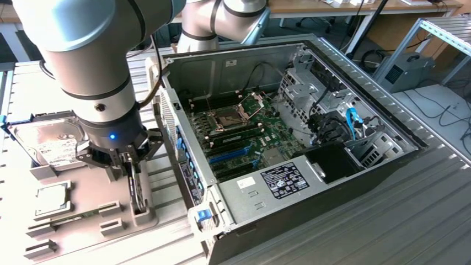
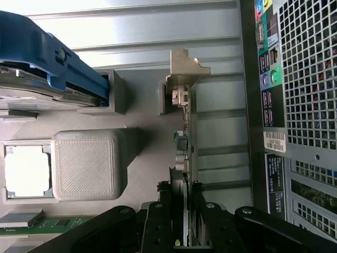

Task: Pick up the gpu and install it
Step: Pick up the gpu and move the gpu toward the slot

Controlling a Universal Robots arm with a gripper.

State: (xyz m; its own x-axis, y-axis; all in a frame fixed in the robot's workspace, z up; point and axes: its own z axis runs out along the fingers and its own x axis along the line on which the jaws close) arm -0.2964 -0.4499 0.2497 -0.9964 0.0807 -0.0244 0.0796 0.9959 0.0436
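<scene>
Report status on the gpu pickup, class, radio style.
Robot hand shut on gpu. Card upright in gray holder, not lifted. Open computer case alongside.

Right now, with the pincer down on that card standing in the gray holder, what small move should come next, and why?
Probably a slow, straight lift. The pincer looks closed on the gpu, which stands on edge in its gray holder beside the open computer case. Pulling straight up should free it without scraping the slot.
</scene>
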